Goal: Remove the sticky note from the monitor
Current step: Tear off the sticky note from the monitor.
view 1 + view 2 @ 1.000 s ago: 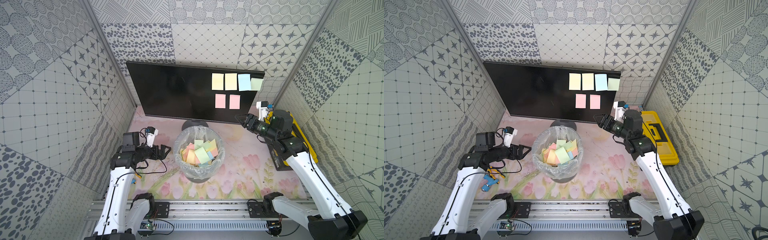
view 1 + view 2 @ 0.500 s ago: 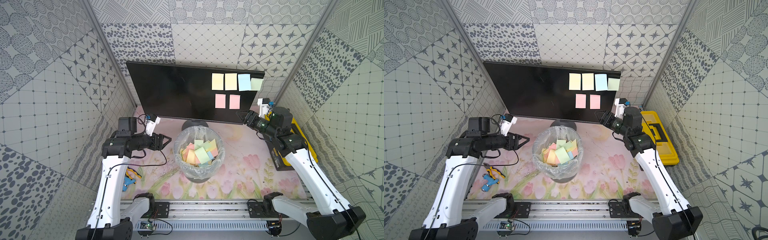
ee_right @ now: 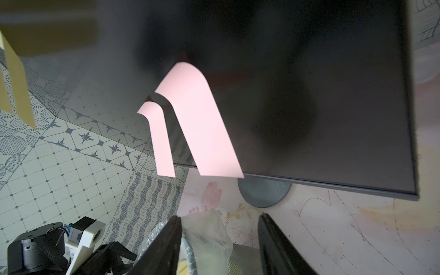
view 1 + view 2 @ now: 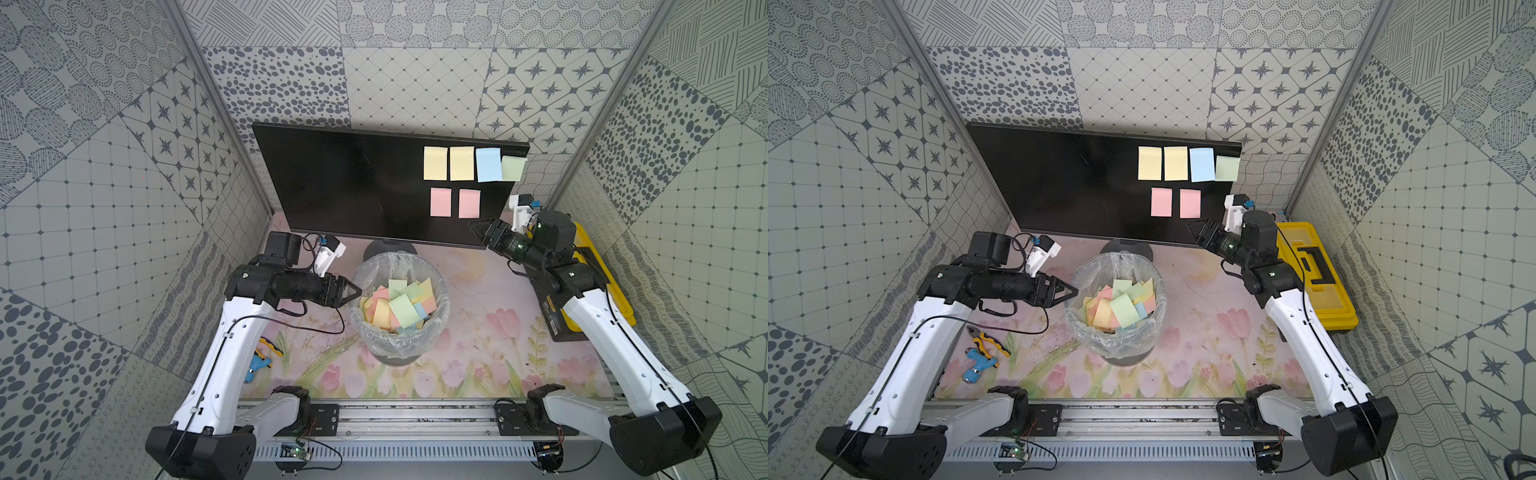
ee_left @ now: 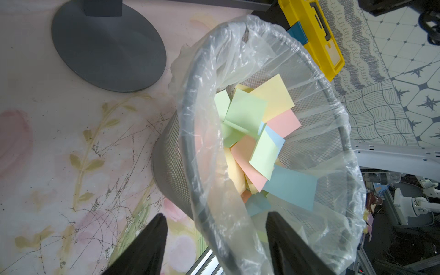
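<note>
Your right claw (image 4: 474, 227) has advanced to the monitor's (image 4: 353, 183) lower right corner, jaws spread, empty, near the right pink note (image 4: 469, 203). Left claw (image 4: 354, 291) has narrowed, parted, empty, at the bin (image 4: 441, 328). All 6 notes (image 4: 461, 163) remain stuck; a peel looks imminent.

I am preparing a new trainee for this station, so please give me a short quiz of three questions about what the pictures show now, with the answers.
1. How many sticky notes are stuck on the monitor?
2. True or false: the right gripper is shut on a sticky note.
3. Which one is beside the rim of the waste bin? A) the left gripper B) the right gripper C) the yellow toolbox

Key: 1) six; 2) false, it is open and empty; 3) A.
</note>
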`<state>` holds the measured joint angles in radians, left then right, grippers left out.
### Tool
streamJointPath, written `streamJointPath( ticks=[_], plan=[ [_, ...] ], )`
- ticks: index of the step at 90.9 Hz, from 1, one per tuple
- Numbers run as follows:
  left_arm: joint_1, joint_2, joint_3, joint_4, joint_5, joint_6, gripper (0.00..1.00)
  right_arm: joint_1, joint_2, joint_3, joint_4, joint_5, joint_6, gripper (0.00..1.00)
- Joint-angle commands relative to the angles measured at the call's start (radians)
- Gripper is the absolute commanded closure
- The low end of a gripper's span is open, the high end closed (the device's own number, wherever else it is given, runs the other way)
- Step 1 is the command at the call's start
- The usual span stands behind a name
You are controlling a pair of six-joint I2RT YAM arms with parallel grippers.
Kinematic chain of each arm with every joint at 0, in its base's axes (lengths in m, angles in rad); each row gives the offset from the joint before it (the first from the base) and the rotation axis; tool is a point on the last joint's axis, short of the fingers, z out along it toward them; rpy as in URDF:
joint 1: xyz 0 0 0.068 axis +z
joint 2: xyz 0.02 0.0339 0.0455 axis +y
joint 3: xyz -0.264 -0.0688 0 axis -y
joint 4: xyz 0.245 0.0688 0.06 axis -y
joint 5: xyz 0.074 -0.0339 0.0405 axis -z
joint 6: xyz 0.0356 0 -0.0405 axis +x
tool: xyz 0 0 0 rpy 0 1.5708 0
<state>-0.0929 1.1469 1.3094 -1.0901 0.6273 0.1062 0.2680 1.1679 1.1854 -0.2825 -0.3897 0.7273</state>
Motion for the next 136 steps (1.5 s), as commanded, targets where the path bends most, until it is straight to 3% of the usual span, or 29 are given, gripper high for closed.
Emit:
streamJointPath(
  ticks=[1,42,63,95,100,111,123,136],
  plan=[
    [-0.028,0.028,0.009,0.009,0.042,-0.013,0.30,0.004,0.006,0.030,0.090,-0.002,-0.017,0.46],
    [-0.041,0.059,-0.023,0.052,0.031,-0.036,0.51,0.004,0.057,0.070,0.117,-0.002,-0.020,0.53],
    [-0.042,0.063,-0.033,0.060,0.032,-0.040,0.51,0.004,0.075,0.092,0.127,0.000,-0.027,0.54],
    [-0.042,0.069,-0.036,0.068,0.017,-0.036,0.51,0.002,0.034,0.044,0.137,0.048,-0.025,0.65],
    [-0.042,0.072,-0.035,0.067,0.017,-0.036,0.51,0.000,0.030,0.035,0.137,0.058,-0.022,0.65],
    [-0.042,0.076,-0.029,0.065,0.015,-0.034,0.51,0.000,0.036,0.037,0.135,0.060,-0.017,0.55],
    [-0.043,0.086,-0.024,0.064,0.018,-0.033,0.51,0.000,0.039,0.045,0.140,0.073,-0.017,0.72],
    [-0.041,0.089,-0.022,0.065,0.019,-0.034,0.51,0.000,0.042,0.061,0.138,0.073,-0.016,0.83]
  ],
)
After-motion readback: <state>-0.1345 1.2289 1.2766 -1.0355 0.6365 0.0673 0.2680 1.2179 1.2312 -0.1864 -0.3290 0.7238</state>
